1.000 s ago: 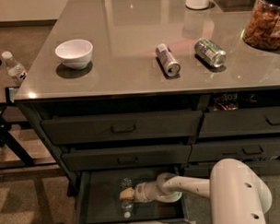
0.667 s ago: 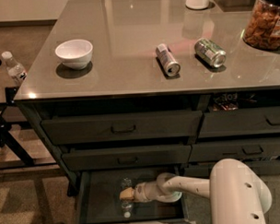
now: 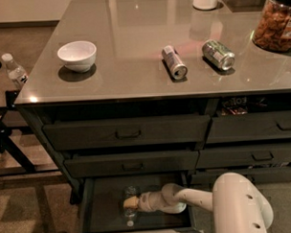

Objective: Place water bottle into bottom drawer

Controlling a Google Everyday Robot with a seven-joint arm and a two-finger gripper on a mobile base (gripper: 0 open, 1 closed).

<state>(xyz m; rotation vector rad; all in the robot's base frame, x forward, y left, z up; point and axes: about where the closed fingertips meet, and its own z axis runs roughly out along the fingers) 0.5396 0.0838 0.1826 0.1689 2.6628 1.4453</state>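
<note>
Because the gripper (image 3: 131, 203) lies across the water bottle (image 3: 130, 215) inside the open bottom drawer (image 3: 102, 212), whether it is clamped or released cannot be told. The bottle's middle is hidden at the gripper's tip, and its clear body shows only faintly above and below it. The arm (image 3: 186, 198) runs right from the gripper, its white housing cut off below. Far above the gripper, on the countertop (image 3: 133, 27): one bowl (image 3: 77, 54); two cans lying down, silver can (image 3: 174, 62) and greenish can (image 3: 218, 54); one jar (image 3: 276, 22), cut off right. Up-left: one labelled bottle (image 3: 13, 70).
</note>
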